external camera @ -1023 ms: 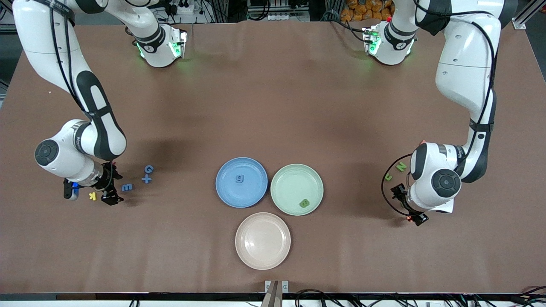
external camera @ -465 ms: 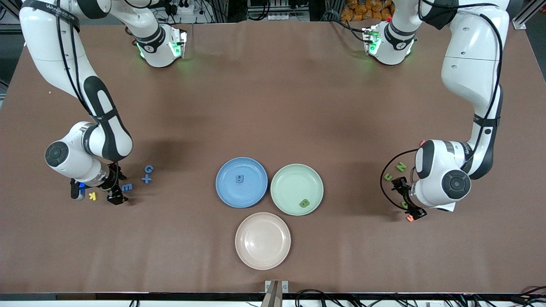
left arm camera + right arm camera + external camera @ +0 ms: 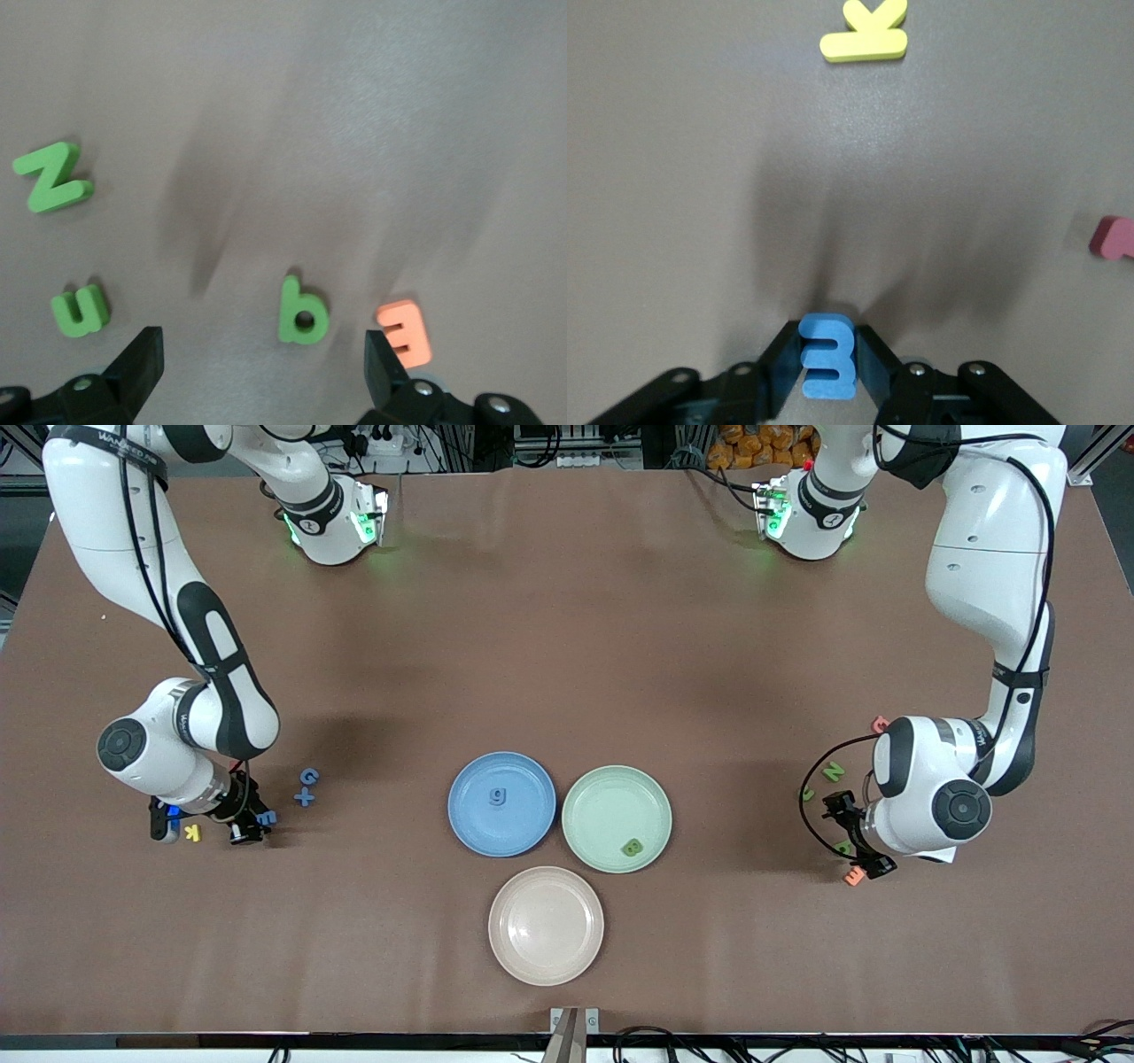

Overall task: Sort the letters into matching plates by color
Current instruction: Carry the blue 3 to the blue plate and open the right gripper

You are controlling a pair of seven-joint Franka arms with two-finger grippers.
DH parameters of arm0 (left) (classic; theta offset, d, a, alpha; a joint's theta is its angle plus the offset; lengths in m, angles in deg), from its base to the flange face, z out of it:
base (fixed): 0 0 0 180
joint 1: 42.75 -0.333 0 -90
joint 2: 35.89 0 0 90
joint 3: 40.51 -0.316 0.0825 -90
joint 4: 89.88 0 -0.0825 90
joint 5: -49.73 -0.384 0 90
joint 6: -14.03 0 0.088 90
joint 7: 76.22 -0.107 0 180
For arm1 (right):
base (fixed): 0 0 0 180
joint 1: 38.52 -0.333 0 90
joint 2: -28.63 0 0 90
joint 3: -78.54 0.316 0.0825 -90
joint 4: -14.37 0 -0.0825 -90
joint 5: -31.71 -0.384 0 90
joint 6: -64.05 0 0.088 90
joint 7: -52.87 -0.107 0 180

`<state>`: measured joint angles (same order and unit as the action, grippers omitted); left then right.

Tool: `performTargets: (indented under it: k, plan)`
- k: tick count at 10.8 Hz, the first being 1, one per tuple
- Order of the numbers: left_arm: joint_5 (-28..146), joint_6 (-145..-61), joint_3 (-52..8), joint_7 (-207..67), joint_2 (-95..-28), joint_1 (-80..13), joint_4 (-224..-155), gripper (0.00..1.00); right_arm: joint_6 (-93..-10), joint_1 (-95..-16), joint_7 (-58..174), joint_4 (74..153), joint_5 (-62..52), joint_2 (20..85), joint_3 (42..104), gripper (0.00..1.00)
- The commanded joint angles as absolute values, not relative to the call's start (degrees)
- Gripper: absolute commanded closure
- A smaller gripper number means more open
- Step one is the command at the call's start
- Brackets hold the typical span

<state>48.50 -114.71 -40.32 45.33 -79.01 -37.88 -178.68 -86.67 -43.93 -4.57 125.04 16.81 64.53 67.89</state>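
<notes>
A brown table [image 3: 567,646] carries three plates near its middle. My right end effector [image 3: 251,824] is down at the right arm's end of the table, and its fingers, wide apart a second ago, are now closing on the blue E [image 3: 827,356]; the right wrist view shows the letter between the pads. That makes this letter nearly ready to lift, I judge, and carry to the blue plate [image 3: 501,804], where a blue g [image 3: 498,796] already lies. Just beside this end effector are the blue cross [image 3: 304,798] and blue G [image 3: 307,777], waiting on the table, and a yellow K [image 3: 191,832] that has no matching task plate.

My left end effector [image 3: 261,363] has slid toward the green b [image 3: 301,310] and now hangs over it with fingers spread wide, the b between them, an orange E [image 3: 405,331] just beside one finger. The green N [image 3: 51,177] and green U [image 3: 81,309] lie near. The green plate [image 3: 616,818] holds only a green B [image 3: 632,847].
</notes>
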Motion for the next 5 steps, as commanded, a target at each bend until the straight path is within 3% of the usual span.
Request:
performTargets:
  k: [1,5]
  plan:
    - [51.0,-117.6,-39.7,43.8,-78.9,-39.4,-179.3,0.00,-86.8,-43.9,-2.5,126.5,16.3,64.6,68.5,0.80]
    - [53.6,-120.5,-39.8,43.8,-79.8,-39.1,-179.4,0.00,-86.2,-43.9,7.1,126.3,16.3,64.6,68.5,0.87]
